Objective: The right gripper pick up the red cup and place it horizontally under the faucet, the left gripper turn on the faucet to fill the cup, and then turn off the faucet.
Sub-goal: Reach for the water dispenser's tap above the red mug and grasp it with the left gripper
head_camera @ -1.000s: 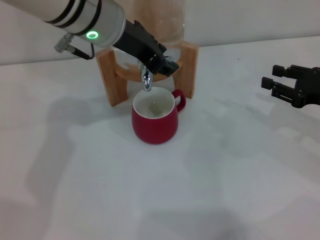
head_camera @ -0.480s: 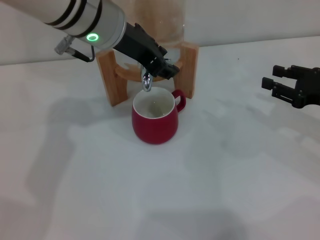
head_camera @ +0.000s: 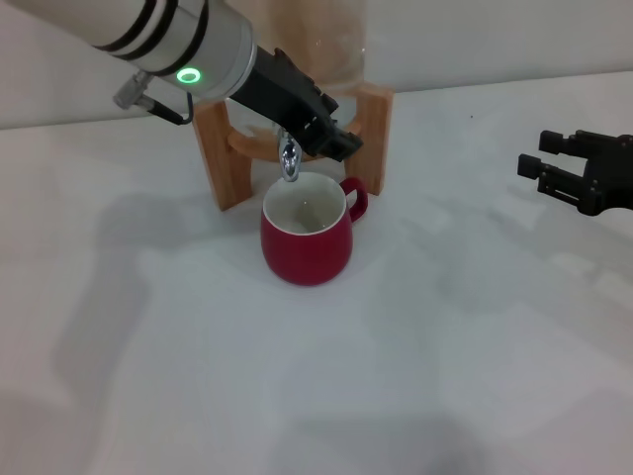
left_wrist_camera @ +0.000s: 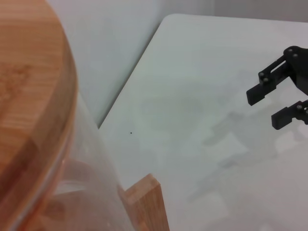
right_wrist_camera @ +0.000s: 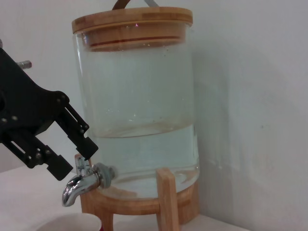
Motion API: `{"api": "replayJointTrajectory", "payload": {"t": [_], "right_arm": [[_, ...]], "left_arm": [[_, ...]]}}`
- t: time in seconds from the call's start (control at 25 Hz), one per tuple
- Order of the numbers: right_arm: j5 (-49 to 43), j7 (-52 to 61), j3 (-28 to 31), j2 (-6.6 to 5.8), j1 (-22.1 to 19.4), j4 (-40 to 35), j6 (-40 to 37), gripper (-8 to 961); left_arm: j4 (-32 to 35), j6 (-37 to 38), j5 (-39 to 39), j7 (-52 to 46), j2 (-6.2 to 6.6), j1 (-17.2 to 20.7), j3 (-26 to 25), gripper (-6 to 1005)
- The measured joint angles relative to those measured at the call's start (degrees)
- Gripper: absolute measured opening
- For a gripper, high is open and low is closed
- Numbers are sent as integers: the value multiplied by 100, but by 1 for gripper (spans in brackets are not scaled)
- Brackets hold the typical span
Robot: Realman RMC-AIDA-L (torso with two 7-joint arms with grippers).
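The red cup [head_camera: 307, 237] stands upright on the white table with its off-white mouth right under the faucet [head_camera: 289, 158]. The faucet's chrome spout [right_wrist_camera: 79, 185] sticks out of the clear glass dispenser jar [right_wrist_camera: 139, 110]. My left gripper [head_camera: 341, 139] is at the faucet. In the right wrist view its black fingers [right_wrist_camera: 77, 130] are apart, with the lever at their tips, and no stream shows below the spout. My right gripper [head_camera: 569, 173] hovers open and empty at the far right, well away from the cup. The cup's rim [right_wrist_camera: 67, 224] just shows below the spout.
The jar sits on a wooden stand [head_camera: 223, 158] at the back of the table and carries a wooden lid [right_wrist_camera: 132, 21]. It is roughly half full of water. A white wall stands behind it. In the left wrist view the right gripper [left_wrist_camera: 284, 96] shows far off.
My left gripper has shifted slightly right and forward at the faucet lever. The cup and the right gripper have not moved.
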Motion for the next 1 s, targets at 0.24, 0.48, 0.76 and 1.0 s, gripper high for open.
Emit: {"api": "replayJointTrajectory", "payload": {"t": [0.24, 0.48, 0.76, 1.0], "right_arm": [[0, 0, 19, -6, 0, 0, 3, 469], [0, 0, 29, -9, 0, 0, 2, 469], [0, 0, 31, -9, 0, 0, 0, 468], [0, 0, 30, -9, 0, 0, -5, 469]], "left_arm": [[1, -14, -12, -4, -1, -4, 16, 503], [4, -44, -65, -5, 4, -8, 19, 503], [67, 26, -27, -26, 2, 18, 29, 503], [71, 147, 9, -16, 5, 5, 72, 503]]}}
